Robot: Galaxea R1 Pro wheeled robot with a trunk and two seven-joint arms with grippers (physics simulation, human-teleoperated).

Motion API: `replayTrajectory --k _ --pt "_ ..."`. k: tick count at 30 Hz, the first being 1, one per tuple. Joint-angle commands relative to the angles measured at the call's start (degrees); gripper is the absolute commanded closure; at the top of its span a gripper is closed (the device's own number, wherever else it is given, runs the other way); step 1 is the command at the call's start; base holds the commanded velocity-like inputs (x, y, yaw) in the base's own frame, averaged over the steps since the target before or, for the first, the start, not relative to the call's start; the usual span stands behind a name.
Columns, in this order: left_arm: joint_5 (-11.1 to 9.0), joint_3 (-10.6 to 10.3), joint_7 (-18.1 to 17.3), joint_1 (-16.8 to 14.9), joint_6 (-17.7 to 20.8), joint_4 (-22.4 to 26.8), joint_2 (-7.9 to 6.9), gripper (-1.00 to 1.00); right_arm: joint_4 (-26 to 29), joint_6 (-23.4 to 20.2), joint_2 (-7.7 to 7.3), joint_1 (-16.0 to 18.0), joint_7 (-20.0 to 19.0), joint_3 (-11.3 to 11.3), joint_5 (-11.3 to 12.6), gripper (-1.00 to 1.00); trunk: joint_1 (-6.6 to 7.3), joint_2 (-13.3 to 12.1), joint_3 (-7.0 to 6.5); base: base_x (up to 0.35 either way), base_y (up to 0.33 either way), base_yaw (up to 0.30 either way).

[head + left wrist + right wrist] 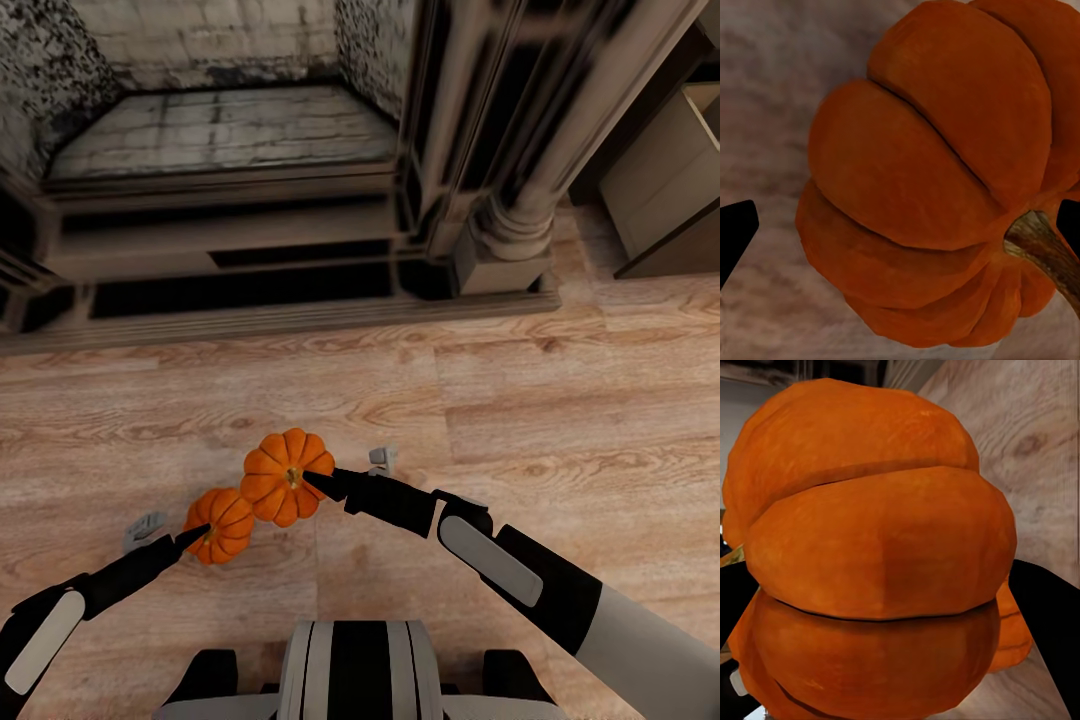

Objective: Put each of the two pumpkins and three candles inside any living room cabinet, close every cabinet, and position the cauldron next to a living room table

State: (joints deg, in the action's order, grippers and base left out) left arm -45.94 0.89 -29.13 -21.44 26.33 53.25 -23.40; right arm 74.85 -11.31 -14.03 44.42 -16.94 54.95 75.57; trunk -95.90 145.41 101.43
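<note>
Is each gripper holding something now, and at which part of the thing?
Only the right gripper holds a pumpkin. The right gripper clamps the higher pumpkin across its body, near the stem. The left gripper is open over the lower pumpkin, not gripping it.

In the left wrist view the pumpkin runs off the frame's edge, its stem cut too; the left gripper's fingertips show just as dark corners — contact with the rind cannot be told. In the right wrist view a pumpkin hides most of the right gripper's fingers. In the head view the fireplace is cropped at the top, and the pale box at the right edge is only partly seen — its identity is unclear.
</note>
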Motion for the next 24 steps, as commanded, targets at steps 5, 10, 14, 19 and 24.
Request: replayTrajectory --k 5,10,14,19,24 --pt "-0.4 0.1 -0.1 0.0 0.5 0.0 0.02 -1.0 0.0 -0.2 -0.03 0.1 -0.1 0.1 0.7 1.0 -0.07 0.1 0.7 0.0 0.0 0.0" --pt "-0.4 0.1 -0.1 0.0 0.5 0.0 0.02 -1.0 0.0 -0.2 -0.03 0.1 -0.1 0.1 0.7 1.0 -0.07 0.1 0.7 0.0 0.0 0.0" --pt "-0.4 0.1 -0.1 0.0 0.5 0.0 0.02 -1.0 0.0 -0.2 -0.03 0.1 -0.1 0.1 0.7 1.0 -0.09 0.1 0.92 0.0 0.0 0.0" --pt "-0.3 0.0 -0.1 0.0 0.5 0.0 0.02 -1.0 0.0 -0.2 -0.02 0.1 -0.1 0.1 0.7 1.0 -0.14 0.1 1.36 0.0 0.0 0.0" --pt "-0.4 -0.1 -0.1 0.0 0.5 0.2 0.02 -1.0 0.0 -0.2 -0.03 0.1 -0.1 0.1 0.7 1.0 -0.14 0.1 1.36 0.0 0.0 0.0"
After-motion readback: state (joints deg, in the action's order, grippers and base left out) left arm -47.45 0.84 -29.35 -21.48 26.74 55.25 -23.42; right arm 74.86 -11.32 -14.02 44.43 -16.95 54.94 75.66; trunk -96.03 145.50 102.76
